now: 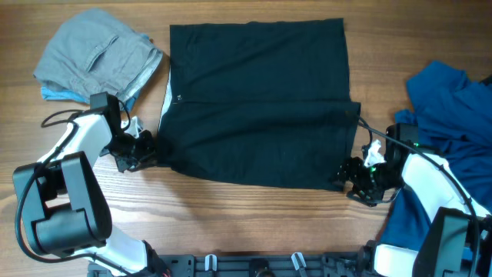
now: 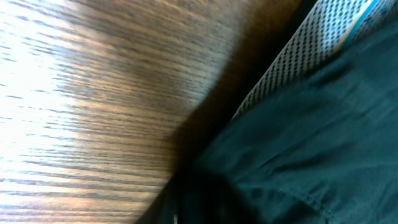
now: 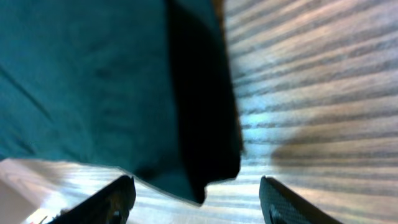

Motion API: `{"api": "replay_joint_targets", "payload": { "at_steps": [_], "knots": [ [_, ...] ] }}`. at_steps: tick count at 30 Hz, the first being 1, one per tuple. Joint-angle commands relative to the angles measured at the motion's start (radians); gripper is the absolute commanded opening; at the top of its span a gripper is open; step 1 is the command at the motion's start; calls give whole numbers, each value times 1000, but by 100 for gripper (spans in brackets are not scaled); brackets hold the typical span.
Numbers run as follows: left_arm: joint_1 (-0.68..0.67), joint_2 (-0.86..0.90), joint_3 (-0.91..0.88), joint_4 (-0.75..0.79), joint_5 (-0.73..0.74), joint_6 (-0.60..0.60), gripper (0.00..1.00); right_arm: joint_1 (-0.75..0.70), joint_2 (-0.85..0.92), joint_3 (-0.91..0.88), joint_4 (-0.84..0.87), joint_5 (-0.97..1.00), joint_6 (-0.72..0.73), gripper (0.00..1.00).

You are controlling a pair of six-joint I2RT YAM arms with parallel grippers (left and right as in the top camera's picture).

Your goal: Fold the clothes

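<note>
Black garment (image 1: 257, 100) lies spread flat in the middle of the tabletop (image 1: 231, 223), with a pincer at each near corner. Right pincer (image 3: 199, 199) gapes wide around the corner, gripping nothing. Whether the left pincer (image 1: 142, 150) is gripping, I cannot tell. If only one side catches, or a single layer, a lift would likely drag the cloth askew.

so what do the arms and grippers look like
The left arm and right arm have white links and black joint housings. The left gripper and right gripper are black, thin black cables looping alongside. A green light glows near the right wrist.
</note>
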Motion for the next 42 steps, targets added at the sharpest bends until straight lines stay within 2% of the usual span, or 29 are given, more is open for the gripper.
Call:
{"api": "replay_joint_targets", "payload": {
  "at_steps": [1, 3, 4, 6, 7, 9, 13, 20, 23, 27, 32, 36, 42],
  "knots": [
    [0, -12, -8, 3, 34, -5, 4, 5, 2, -52, 74, -35, 81, 64],
    [0, -12, -8, 3, 34, -5, 4, 5, 2, -68, 95, -53, 89, 50],
    [0, -12, -8, 3, 34, -5, 4, 5, 1, -68, 99, -53, 84, 33],
    [0, -14, -8, -3, 43, 0, 4, 5, -1, -65, 123, -53, 77, 9],
    [0, -17, -4, -18, 50, 4, 4, 5, -3, -49, 117, -59, 77, 4],
    [0, -30, 33, -106, 57, 6, 4, 3, -29, 14, 34, -56, 77, 4],
    [0, -120, 153, -309, 56, 32, 4, -23, -149, 292, -270, 31, 28, 4],
    [0, -374, 236, -404, 56, 32, 4, -25, -282, 804, -609, 211, 3, 4],
    [0, -487, 236, -435, 55, 31, 4, -25, -282, 929, -669, 252, -24, 4],
    [0, -602, 236, -446, 36, 32, 4, -25, -270, 983, -608, 299, -24, 4],
    [0, -580, 235, -363, 36, 32, 4, -25, -144, 983, -437, 299, -32, 4],
    [0, -470, 235, -275, 13, 32, 4, -25, 44, 983, -210, 258, -86, 4],
    [-74, -243, 235, -72, 14, 32, 4, -25, 278, 983, -17, 168, -83, 4]
  ]
}}
